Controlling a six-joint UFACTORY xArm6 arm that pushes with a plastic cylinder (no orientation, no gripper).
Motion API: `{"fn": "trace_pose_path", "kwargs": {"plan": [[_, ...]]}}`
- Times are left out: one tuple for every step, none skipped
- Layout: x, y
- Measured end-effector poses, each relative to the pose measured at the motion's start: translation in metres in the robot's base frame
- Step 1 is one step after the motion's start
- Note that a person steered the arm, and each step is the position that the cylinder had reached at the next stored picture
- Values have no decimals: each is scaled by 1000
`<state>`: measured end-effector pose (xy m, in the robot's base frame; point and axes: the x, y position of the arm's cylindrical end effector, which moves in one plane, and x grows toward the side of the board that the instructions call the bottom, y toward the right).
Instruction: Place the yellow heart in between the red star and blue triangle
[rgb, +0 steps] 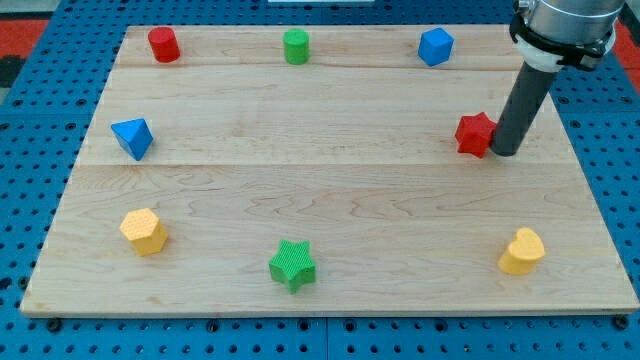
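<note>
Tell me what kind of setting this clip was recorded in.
Most likely a robotics lab bench: a wooden board lies on a blue perforated mounting surface, small coloured blocks such as the red star are spread over it, and my tip rests beside that star's right.

Count on inspection: eight blocks stood on the wooden board (330, 200).

Red, two: one cylinder (164, 45), one star (476, 134).
Green, two: one cylinder (295, 47), one star (292, 265).
Blue, two: one triangle (132, 138), one many-sided block (435, 47).
Yellow, two: one heart (522, 251), one many-sided block (144, 231).

One rod was present, with my tip (505, 152).
</note>
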<state>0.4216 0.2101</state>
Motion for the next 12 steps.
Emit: {"fn": "trace_pose_path", "kwargs": {"plan": [[13, 40], [52, 94], [109, 128], [129, 124], [128, 107], [124, 59], [122, 35], [122, 36], [122, 38], [123, 38], [136, 51], [149, 48]]}}
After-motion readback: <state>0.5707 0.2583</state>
